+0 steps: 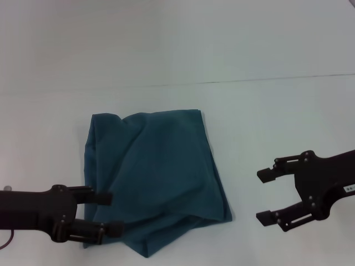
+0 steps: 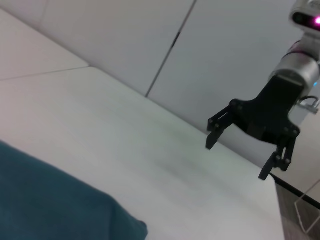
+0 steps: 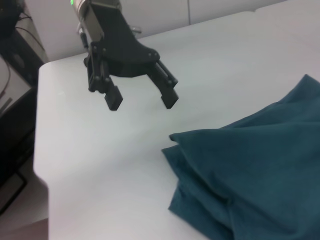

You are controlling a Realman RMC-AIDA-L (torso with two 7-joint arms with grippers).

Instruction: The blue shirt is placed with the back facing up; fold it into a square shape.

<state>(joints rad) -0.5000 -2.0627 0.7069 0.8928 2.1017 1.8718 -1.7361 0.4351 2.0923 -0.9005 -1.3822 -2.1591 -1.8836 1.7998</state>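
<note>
While blue shirt (image 1: 155,180) lies rumpled, folded to rough rectangle on white table (image 1: 266,111), left gripper (image 1: 111,213) sits spread over its near left corner; right gripper (image 1: 266,197) hovers spread, apart from shirt's right edge.

the blue shirt (image 2: 55,200) lies on the white table (image 2: 125,145); the right gripper (image 2: 239,157) hovers beyond it, fingers spread.
</note>
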